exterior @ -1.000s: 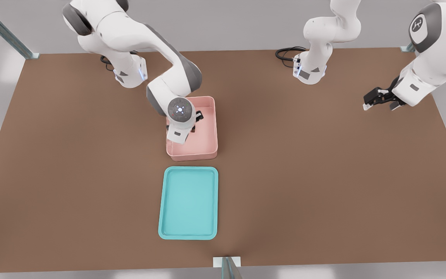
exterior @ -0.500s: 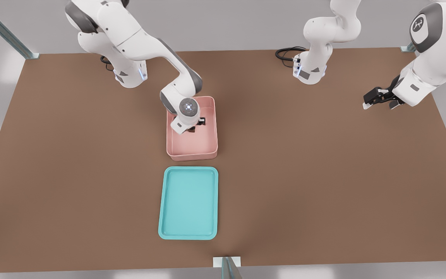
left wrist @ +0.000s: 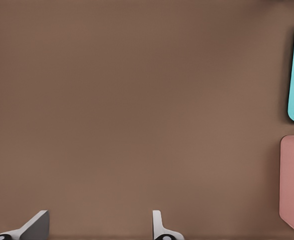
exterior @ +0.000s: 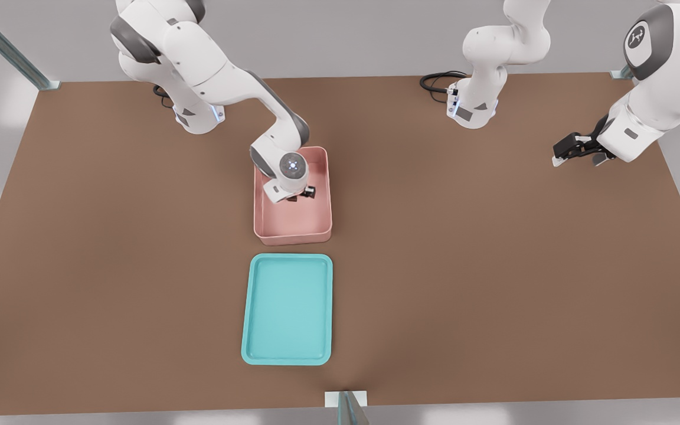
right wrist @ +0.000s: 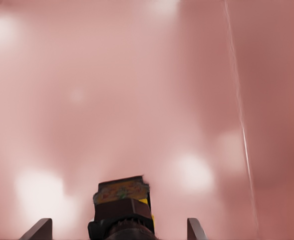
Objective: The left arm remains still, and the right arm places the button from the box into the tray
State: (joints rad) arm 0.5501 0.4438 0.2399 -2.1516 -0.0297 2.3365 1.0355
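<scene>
Since the frame 1 second ago, your right arm (exterior: pixel 222 71) has folded lower into the box, so its wrist now looks smaller and sits closer to the box's far end in the front view. Largest first: a brown table (exterior: pixel 493 265) fills the scene. On it, the teal tray (exterior: pixel 287 309) lies nearest the camera, and you can see nothing in it. The pink box (exterior: pixel 316 221) stands just beyond the tray, apart from it by a strip of bare table, so the coming carry looks short and straight. The box has tall walls, which is likely why the arm reaches in from above rather than from the side. Your gripper (exterior: pixel 300 195) is down inside the box, near its floor. In the right wrist view its 2 fingers (right wrist: pixel 39 230) stand spread apart, 1 on each side of the button (right wrist: pixel 122 200), with visible gaps, so it has not closed and holds nothing yet. The button rests on the pink floor, dark body below and a dark brownish, patterned part above, centred between the fingers. That centring suggests the grasp is lined up and closing comes next.
</scene>
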